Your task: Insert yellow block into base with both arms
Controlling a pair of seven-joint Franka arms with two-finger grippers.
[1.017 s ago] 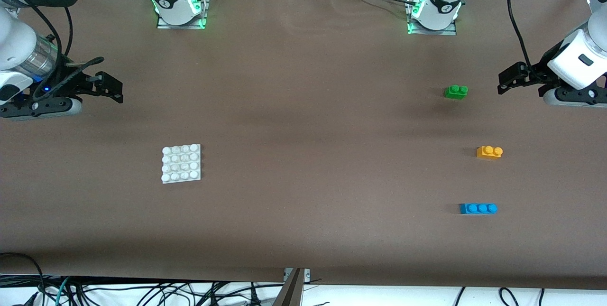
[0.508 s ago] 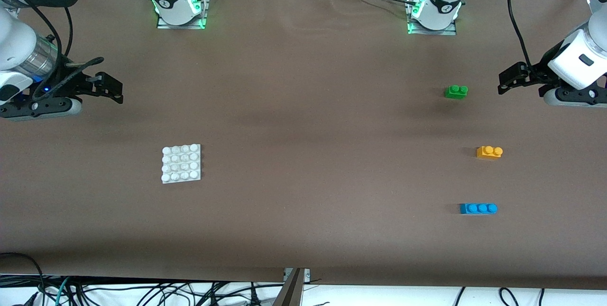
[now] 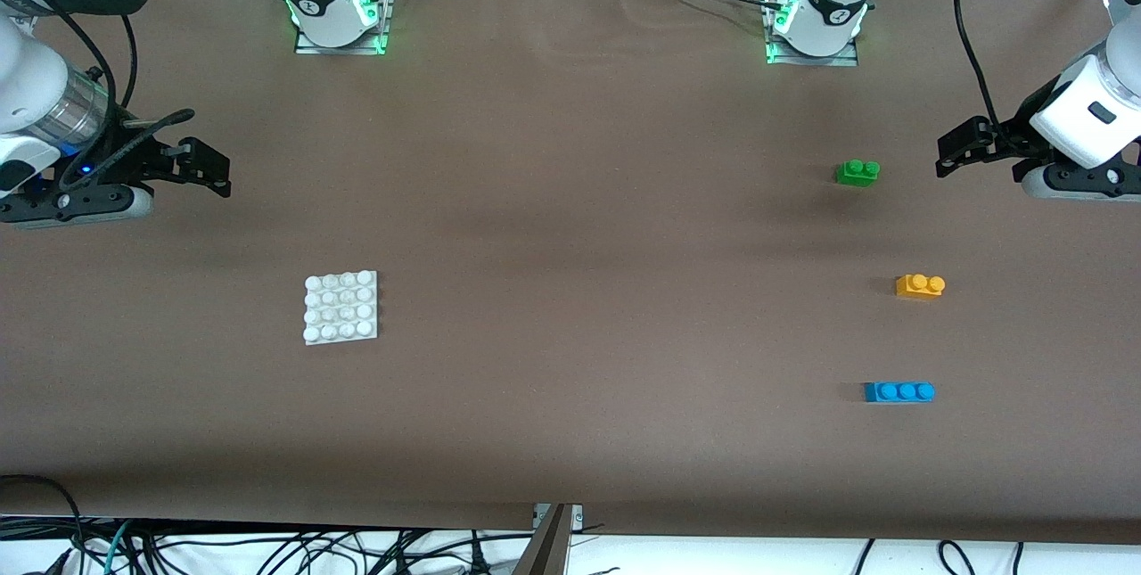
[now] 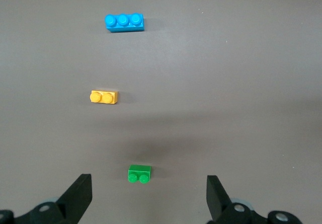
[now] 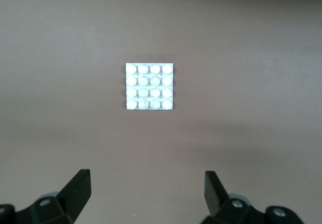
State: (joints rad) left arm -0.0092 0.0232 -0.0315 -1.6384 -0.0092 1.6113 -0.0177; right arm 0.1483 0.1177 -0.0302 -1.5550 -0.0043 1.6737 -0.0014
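Nearest the front camera on my left arm's end of the bench (image 3: 570, 432) lies the blue three-stud brick (image 3: 899, 391), which I leave alone. Next up from it sits the yellow block (image 3: 920, 286), flat on the bench with its two studs upward, well apart from both other bricks and from anything of mine. I judge it light, rigid and smooth-sided plastic, so it should not deform, but it could skid or twist if I touch one side first. I would take it across its two long flat sides, low enough to stay clear of the studs, with the fingers square to the faces. About as near the front camera, but toward my right arm's end, lies the base (image 3: 340, 308), a flat white studded plate sitting loose. It looks light enough to slide when pressed, so I expect one arm must pin it at an edge while the other presses the block down. Farther up is the green brick (image 3: 857, 172), the brick closest to my left gripper (image 3: 952, 156), which hangs just beside it toward the bench end with its fingers (image 4: 78, 196) spread wide and empty. My right gripper (image 3: 214, 176) hangs over bare bench at its own end, fingers (image 5: 75, 191) likewise spread and holding nothing.
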